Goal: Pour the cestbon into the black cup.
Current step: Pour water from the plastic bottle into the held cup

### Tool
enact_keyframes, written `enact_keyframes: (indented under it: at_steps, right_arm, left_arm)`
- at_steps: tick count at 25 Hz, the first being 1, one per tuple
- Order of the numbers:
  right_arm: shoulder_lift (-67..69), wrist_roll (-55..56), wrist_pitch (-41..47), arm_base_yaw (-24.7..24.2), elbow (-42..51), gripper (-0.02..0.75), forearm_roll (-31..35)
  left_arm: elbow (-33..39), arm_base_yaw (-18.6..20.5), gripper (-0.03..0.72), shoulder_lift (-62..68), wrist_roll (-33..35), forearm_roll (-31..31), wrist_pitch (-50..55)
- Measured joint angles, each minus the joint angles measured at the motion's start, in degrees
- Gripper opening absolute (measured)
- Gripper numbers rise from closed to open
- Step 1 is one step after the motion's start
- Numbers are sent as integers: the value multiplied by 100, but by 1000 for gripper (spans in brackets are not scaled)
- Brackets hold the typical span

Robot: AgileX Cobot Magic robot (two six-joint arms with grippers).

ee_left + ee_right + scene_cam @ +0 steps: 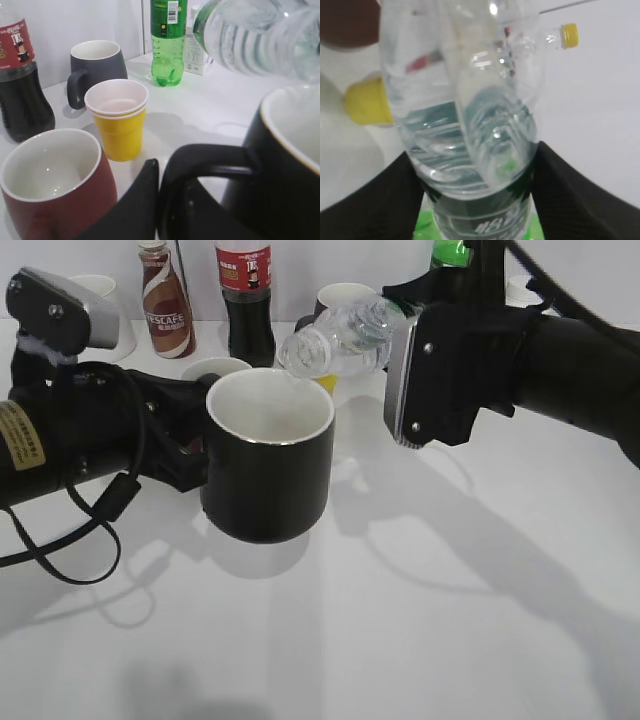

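Note:
The black cup [270, 465] hangs above the table, its loop handle [210, 160] clamped in my shut left gripper [190, 445]; the fingers also show in the left wrist view [167, 200]. Its white inside looks empty. The cestbon [340, 335], a clear ribbed bottle with no cap, lies tilted nearly level with its mouth just over the cup's far rim. My right gripper [395, 325] is shut on its dark green label [480, 215], one finger on each side [477, 200]. Water sits in the bottle [470, 125]. The bottle also shows above the cup [260, 40].
Behind the cup stand a reddish-brown mug [55, 185], stacked yellow and white paper cups [120, 120], a matte grey mug [95, 65], a green soda bottle [169, 40] and a cola bottle [20, 90]. A Nescafe bottle [165, 300] stands at the back left.

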Motion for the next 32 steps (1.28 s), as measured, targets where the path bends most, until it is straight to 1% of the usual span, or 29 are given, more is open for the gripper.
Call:
enact_keyframes:
  at_steps: [5, 9, 26, 32]
  right_arm:
    - [0, -593, -43, 0, 0, 462, 0]
    - [0, -849, -118, 0, 0, 448, -4]
    - [0, -953, -359, 0, 0, 448, -17]
    - [0, -959, -416, 0, 0, 448, -17]
  left_arm:
    - [0, 0, 46, 0, -18, 47, 136]
    - [0, 0, 46, 0, -20, 76, 169]
    - [6, -5, 46, 0, -26, 93, 446]
    - [6, -5, 46, 0, -26, 229, 458]
